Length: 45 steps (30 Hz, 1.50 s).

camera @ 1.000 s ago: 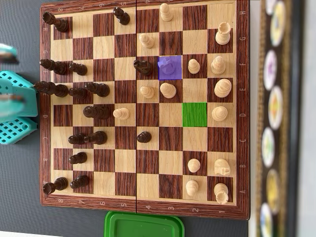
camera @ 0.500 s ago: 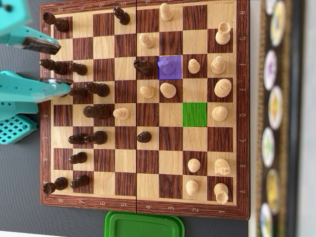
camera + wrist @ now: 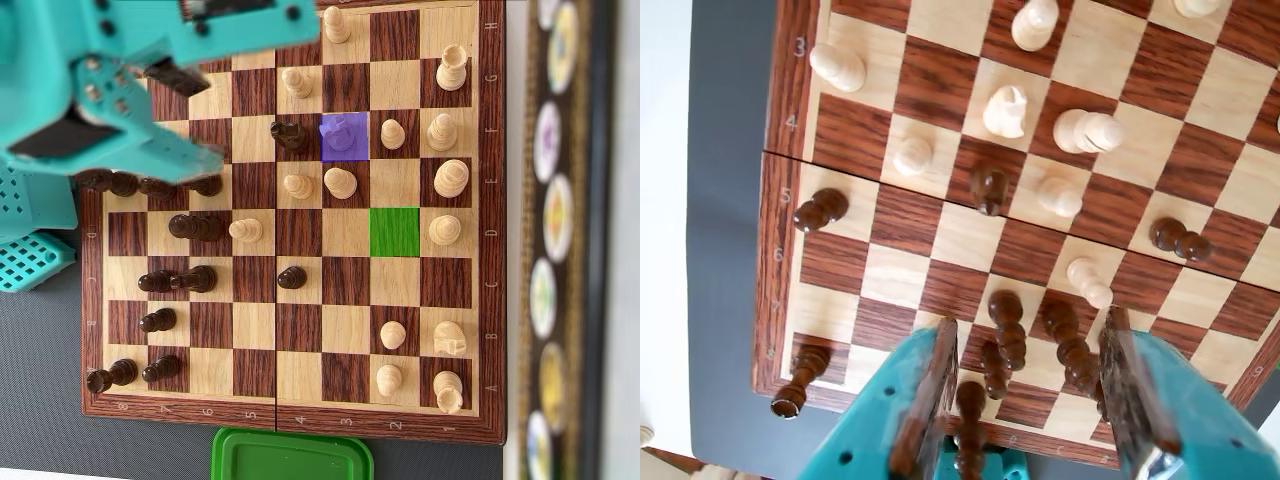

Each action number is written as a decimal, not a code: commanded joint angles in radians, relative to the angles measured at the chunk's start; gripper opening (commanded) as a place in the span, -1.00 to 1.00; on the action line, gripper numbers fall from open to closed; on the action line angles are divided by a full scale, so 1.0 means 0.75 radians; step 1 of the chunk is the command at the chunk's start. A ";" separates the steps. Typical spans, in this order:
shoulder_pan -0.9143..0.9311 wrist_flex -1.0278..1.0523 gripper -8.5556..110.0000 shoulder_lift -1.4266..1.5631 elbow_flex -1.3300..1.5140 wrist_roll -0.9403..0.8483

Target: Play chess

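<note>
The wooden chessboard [image 3: 260, 350] carries pale and dark pieces. In the overhead view one square is tinted purple [image 3: 343, 137] with a pale piece on it, and an empty square is tinted green [image 3: 394, 231]. That pale piece is the knight [image 3: 1005, 110] in the wrist view, next to a dark knight [image 3: 988, 188]. My teal gripper [image 3: 1030, 320] hangs open above the board's near edge. Several dark pieces [image 3: 1008, 325] stand between its wood-coloured fingers [image 3: 930, 395], and it grips none of them. In the overhead view the arm [image 3: 110, 90] covers the top left corner and the jaws show.
A green lidded box [image 3: 290, 455] lies just below the board in the overhead view. A dark strip with round discs [image 3: 555, 230] runs along the right. A teal base block [image 3: 30, 260] stands left of the board. A dark rook [image 3: 800, 380] stands at the board's near-left corner.
</note>
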 commanded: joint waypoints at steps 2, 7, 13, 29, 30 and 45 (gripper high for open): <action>-0.014 0.002 -0.51 -0.084 -0.104 0.055; -0.067 -0.010 -0.51 -0.139 -0.106 0.082; -0.072 -0.010 -0.51 -0.258 -0.194 0.106; -0.053 -0.010 -0.52 -0.630 -0.491 0.096; -0.045 -0.010 -0.52 -0.644 -0.503 0.094; 0.031 -0.010 -0.52 -0.761 -0.548 0.092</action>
